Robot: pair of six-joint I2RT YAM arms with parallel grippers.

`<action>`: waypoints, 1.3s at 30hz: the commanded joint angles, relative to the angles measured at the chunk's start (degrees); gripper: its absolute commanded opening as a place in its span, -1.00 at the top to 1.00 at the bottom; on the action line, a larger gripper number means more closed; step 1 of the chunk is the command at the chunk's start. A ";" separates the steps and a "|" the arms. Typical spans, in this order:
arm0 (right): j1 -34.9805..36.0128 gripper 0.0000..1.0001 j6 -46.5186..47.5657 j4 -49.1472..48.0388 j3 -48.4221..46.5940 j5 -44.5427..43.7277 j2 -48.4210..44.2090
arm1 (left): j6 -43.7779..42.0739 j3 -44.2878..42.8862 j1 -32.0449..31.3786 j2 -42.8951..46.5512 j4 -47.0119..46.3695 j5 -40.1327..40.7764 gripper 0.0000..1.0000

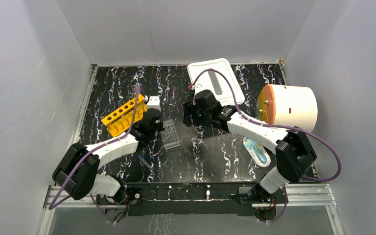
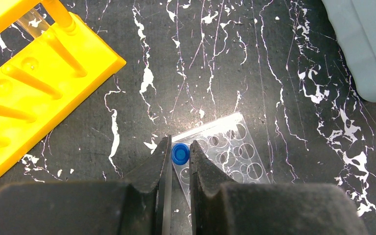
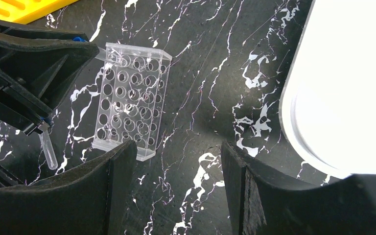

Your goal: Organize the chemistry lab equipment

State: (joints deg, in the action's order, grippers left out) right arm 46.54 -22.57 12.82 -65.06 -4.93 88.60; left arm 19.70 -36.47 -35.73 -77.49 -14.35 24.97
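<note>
At plate (image 2: 230,152) corner: left gripper (image 2: 179,147) clamped on blue-capped tube (image 2: 179,153). Likely next: hold tube upright, centre tip over one well, lower slow, release only once seated. Right gripper (image 3: 178,152) wide, empty, nearby.

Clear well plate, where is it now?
Top view: the clear plastic well plate lies left of centre on the black marbled table, right of the yellow holed rack.

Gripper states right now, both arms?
Left gripper: closed, holding a blue-capped tube.
Right gripper: open, holding nothing.
</note>
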 commanded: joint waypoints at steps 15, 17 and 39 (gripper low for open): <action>-0.31 -0.48 0.36 -0.89 -2.03 0.56 -3.98 | -0.17 -14.16 0.66 2.89 11.82 4.31 -0.21; -0.32 -0.53 -0.10 -1.39 -1.26 0.41 -4.71 | 0.56 -18.47 0.73 2.98 17.46 6.81 -0.29; 17.99 -0.53 10.00 -1.21 -10.97 -1.74 6.81 | 10.86 -56.09 0.95 16.55 50.19 13.70 -0.71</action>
State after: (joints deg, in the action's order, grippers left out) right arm 58.78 -16.49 11.09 -69.36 -1.58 90.67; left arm 30.13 -88.53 -35.03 -62.83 32.45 35.38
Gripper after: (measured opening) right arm 0.773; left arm 0.852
